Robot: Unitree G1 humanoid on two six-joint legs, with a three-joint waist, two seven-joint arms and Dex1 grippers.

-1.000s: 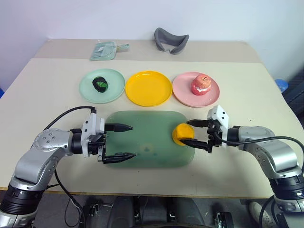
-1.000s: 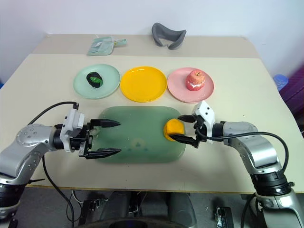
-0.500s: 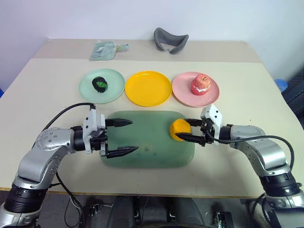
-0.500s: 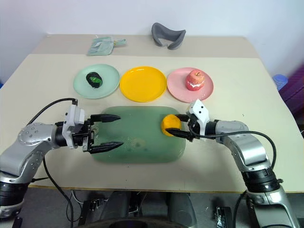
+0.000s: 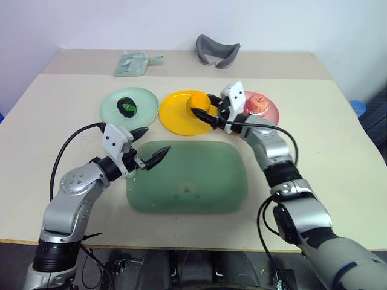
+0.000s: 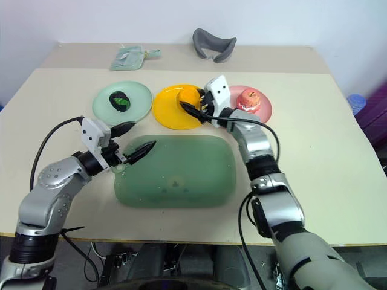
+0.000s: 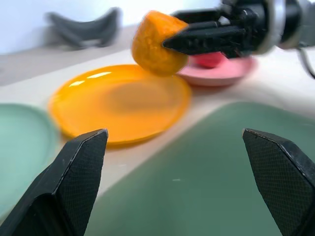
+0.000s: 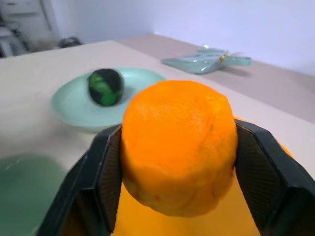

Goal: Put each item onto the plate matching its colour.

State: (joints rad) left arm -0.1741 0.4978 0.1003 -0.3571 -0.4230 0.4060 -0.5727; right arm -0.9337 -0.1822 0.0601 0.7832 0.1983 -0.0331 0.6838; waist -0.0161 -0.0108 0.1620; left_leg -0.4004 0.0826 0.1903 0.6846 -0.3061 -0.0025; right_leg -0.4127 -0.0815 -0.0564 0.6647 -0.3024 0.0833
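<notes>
Right wrist view: the right gripper (image 5: 205, 110) clamps its fingers on the orange fruit (image 8: 178, 146), held above the yellow plate (image 5: 175, 118) — released from here, it would stay on the plate. The left gripper (image 5: 147, 147) is spread, empty.

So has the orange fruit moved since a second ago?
Yes. The orange fruit, gripped by the right gripper, went from the green mat to above the yellow plate.

wall (image 5: 121, 24): plain pale | table (image 5: 338, 139): beige | light: even
</notes>
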